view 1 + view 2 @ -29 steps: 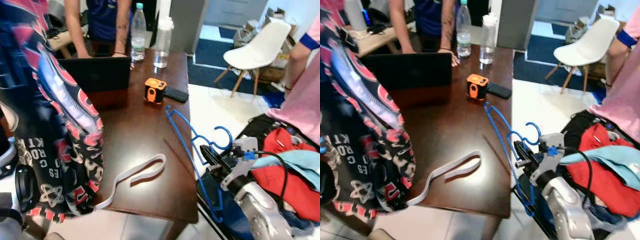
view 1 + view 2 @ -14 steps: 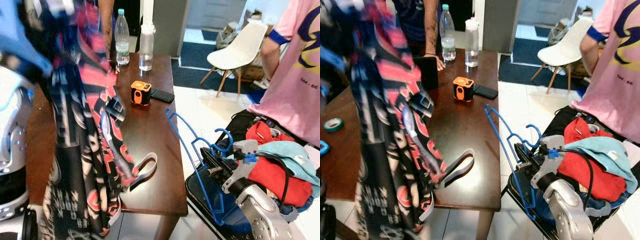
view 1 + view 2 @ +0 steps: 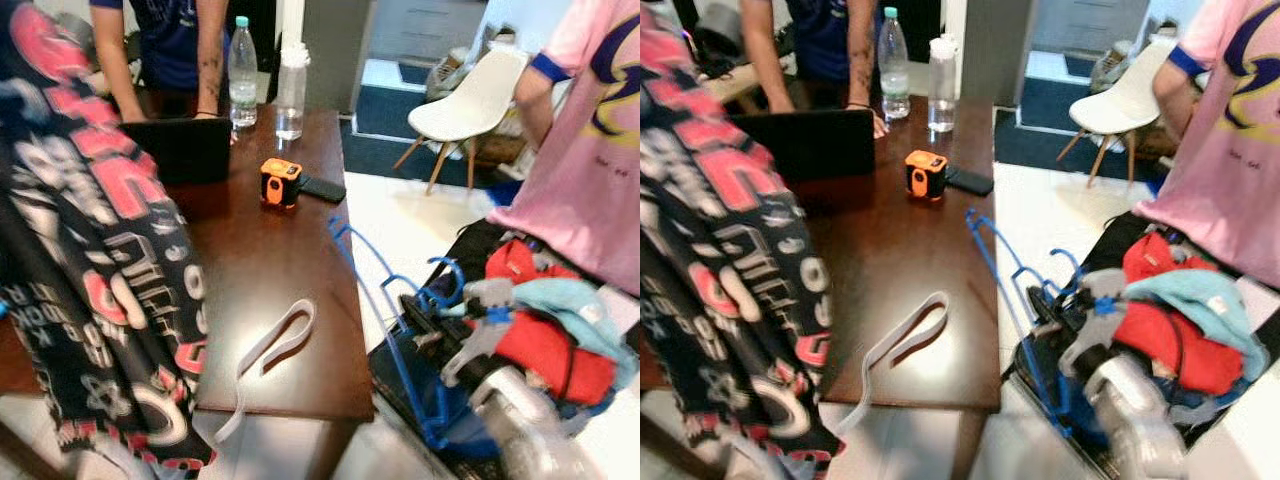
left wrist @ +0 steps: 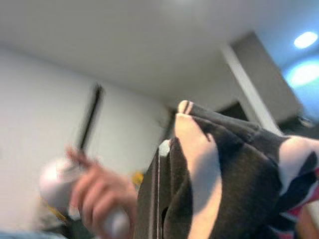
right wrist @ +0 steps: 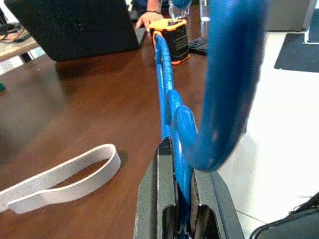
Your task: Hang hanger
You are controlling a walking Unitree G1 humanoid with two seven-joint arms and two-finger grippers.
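My right gripper (image 3: 428, 322) is shut on a blue wire hanger (image 3: 362, 270), holding it just below its hook beside the table's right edge. In the right wrist view the hanger (image 5: 168, 94) runs out from between the black fingers (image 5: 160, 194) over the table top. A black garment (image 3: 95, 260) with red and white print hangs at the left in front of the table. In the left wrist view its fabric (image 4: 224, 184) drapes over my left gripper (image 4: 160, 209), which is shut on it.
The brown table (image 3: 270, 240) carries a white strap (image 3: 268, 345), an orange tape measure (image 3: 281, 182), a phone (image 3: 322, 188), a laptop (image 3: 180, 148) and two bottles (image 3: 241, 60). One person stands behind the table (image 3: 170, 40), another in pink (image 3: 590, 150) at the right. Piled clothes (image 3: 545, 330) and a white chair (image 3: 470, 100) are at the right.
The garment has swung back to the left and uncovered the laptop. The camera has shifted a little. My right gripper keeps the hanger in about the same place.
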